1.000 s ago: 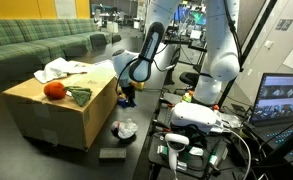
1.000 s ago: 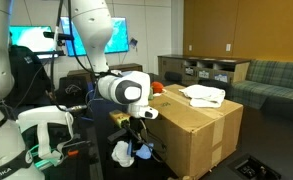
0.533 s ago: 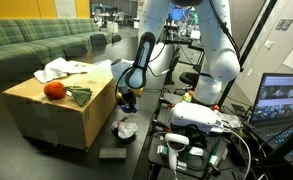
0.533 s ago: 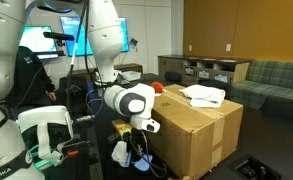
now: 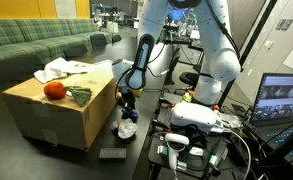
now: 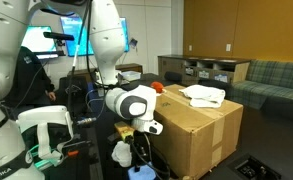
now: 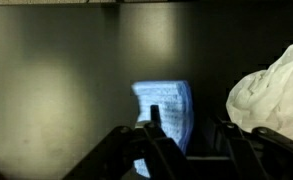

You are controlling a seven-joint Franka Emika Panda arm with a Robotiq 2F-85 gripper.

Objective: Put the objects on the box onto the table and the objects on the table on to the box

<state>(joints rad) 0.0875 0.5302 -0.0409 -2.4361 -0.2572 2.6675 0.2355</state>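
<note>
A cardboard box (image 5: 61, 115) holds a red ball (image 5: 54, 90), a green cloth (image 5: 80, 96) and a white cloth (image 5: 64, 69); the box (image 6: 201, 125) shows in both exterior views. Beside the box, a crumpled white object (image 5: 125, 129) lies on the dark table. My gripper (image 5: 126, 104) hangs low just beside it, next to the box's side. In the wrist view the gripper (image 7: 191, 140) is open. A blue-and-white piece (image 7: 164, 112) lies under its left finger, and the crumpled white object (image 7: 271, 95) is to the right.
A flat grey item (image 5: 112, 153) lies on the table in front of the box. A white device (image 5: 201, 118) and cables sit at the robot's base. A laptop screen (image 5: 281, 98) stands at the side. A green sofa (image 5: 36, 45) is behind the box.
My gripper has come down a little beside the box, to just above the blue-and-white piece on the table. The objects on the box have not moved.
</note>
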